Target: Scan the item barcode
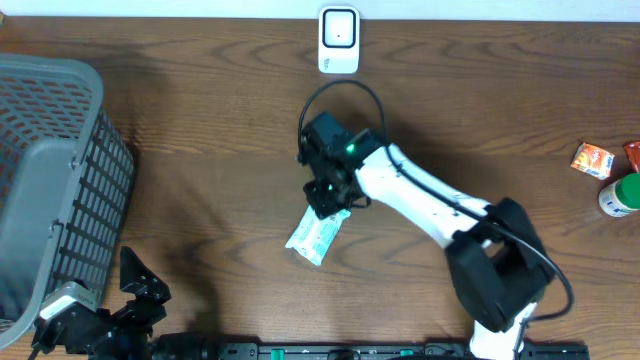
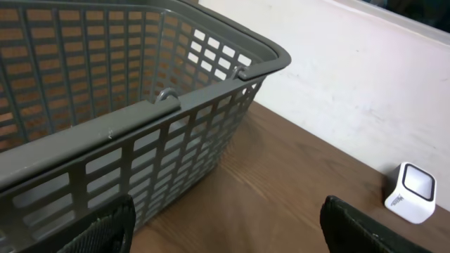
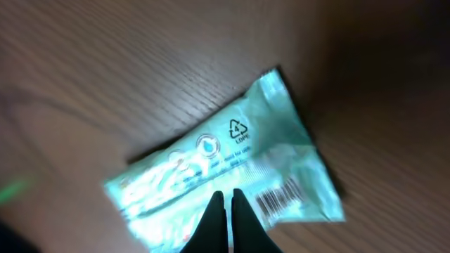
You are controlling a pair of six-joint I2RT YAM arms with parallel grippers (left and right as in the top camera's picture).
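Observation:
The item, a pale green plastic packet (image 1: 318, 236), lies flat on the wooden table near the middle. In the right wrist view the packet (image 3: 232, 151) shows its barcode (image 3: 281, 197) face up. My right gripper (image 1: 326, 196) hangs just over the packet's upper end, and its fingertips (image 3: 225, 195) are shut with nothing visibly between them. The white scanner (image 1: 339, 40) stands at the table's far edge, also seen in the left wrist view (image 2: 412, 192). My left gripper (image 1: 140, 285) rests at the front left, open (image 2: 228, 211) and empty.
A grey mesh basket (image 1: 50, 160) fills the left side, close in front of the left gripper (image 2: 140, 91). At the far right lie an orange packet (image 1: 592, 159) and a green-capped bottle (image 1: 622, 195). The right arm stretches across from the front right.

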